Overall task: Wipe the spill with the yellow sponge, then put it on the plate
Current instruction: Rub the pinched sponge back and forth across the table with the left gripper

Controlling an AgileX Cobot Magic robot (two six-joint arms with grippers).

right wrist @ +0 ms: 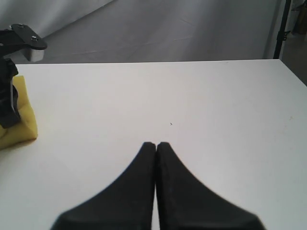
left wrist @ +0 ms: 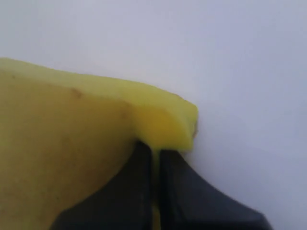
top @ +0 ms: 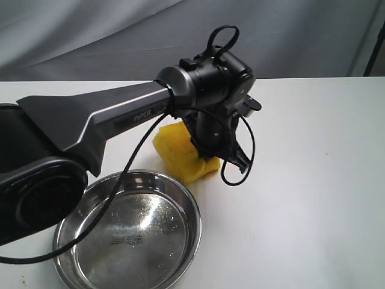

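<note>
The yellow sponge (top: pixel 180 153) rests squashed against the white table, just beyond the far rim of the plate (top: pixel 192 208). My left gripper (left wrist: pixel 156 151) is shut on the yellow sponge (left wrist: pixel 72 153), pinching a thin fold of foam between its black fingers (left wrist: pixel 134 191). In the exterior view that gripper's fingertips are hidden behind its wrist (top: pixel 219 96). The spill is not visible in any view. My right gripper (right wrist: pixel 156 143) is shut on nothing, well above bare table, with the sponge (right wrist: pixel 19 115) far off to one side.
The white table (top: pixel 313 180) stretches to the right of the sponge. A grey cloth backdrop (top: pixel 120 36) hangs behind it. The left arm's black cable (top: pixel 240 162) loops down beside the sponge. A dark stand (right wrist: pixel 283 24) rises at the table's far corner.
</note>
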